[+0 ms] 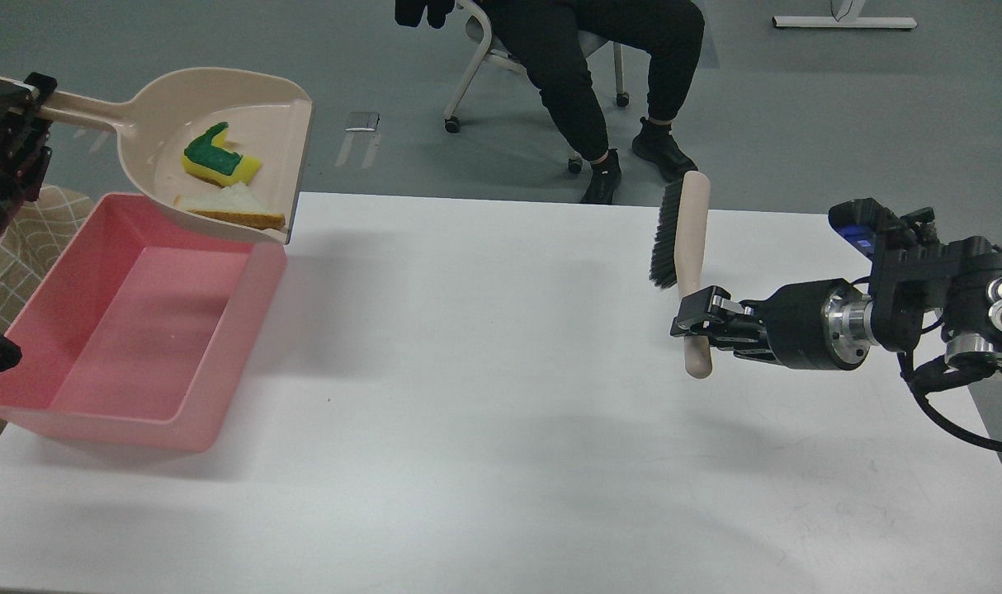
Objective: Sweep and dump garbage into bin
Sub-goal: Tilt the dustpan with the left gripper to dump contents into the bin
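My left gripper [18,111] at the far left edge is shut on the handle of the beige dustpan [278,132], held in the air over the far rim of the pink bin [245,346]. The yellow sponge chunk with a green face [219,157] and the torn bread slice [233,206] lie in the pan. The bin looks empty. My right gripper [695,323] is shut on the handle of the brush [689,239], held upright above the table at the right, bristles facing left.
The white table [501,429] carries the bin at its left. A seated person [592,74] on a wheeled chair is beyond the far edge. A checkered cloth [6,256] lies left of the bin.
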`<action>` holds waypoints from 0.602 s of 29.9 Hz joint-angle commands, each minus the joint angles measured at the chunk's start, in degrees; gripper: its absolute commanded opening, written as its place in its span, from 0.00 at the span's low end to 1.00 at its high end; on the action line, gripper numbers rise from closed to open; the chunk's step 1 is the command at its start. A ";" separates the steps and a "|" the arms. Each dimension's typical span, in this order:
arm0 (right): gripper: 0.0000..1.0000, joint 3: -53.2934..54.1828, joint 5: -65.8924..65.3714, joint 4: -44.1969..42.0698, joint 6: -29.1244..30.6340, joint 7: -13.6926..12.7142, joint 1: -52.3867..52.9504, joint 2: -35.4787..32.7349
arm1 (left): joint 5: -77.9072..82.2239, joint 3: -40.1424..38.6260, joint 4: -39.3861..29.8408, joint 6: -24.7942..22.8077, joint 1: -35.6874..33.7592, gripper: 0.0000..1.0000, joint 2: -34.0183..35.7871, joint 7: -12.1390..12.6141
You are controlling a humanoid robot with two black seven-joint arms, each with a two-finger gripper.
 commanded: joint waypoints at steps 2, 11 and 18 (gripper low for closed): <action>0.00 0.05 0.00 -0.01 0.00 0.00 0.00 0.23 | -0.20 -0.18 6.19 -4.68 0.00 0.00 0.50 -0.08; 0.00 0.14 -0.08 -0.10 0.00 0.00 0.00 1.11 | -0.73 -0.44 16.21 -12.24 0.00 0.00 1.29 -0.08; 0.00 0.05 -0.17 -0.10 0.00 0.00 0.00 1.72 | -0.29 0.26 19.82 -15.06 0.26 0.00 2.96 -0.08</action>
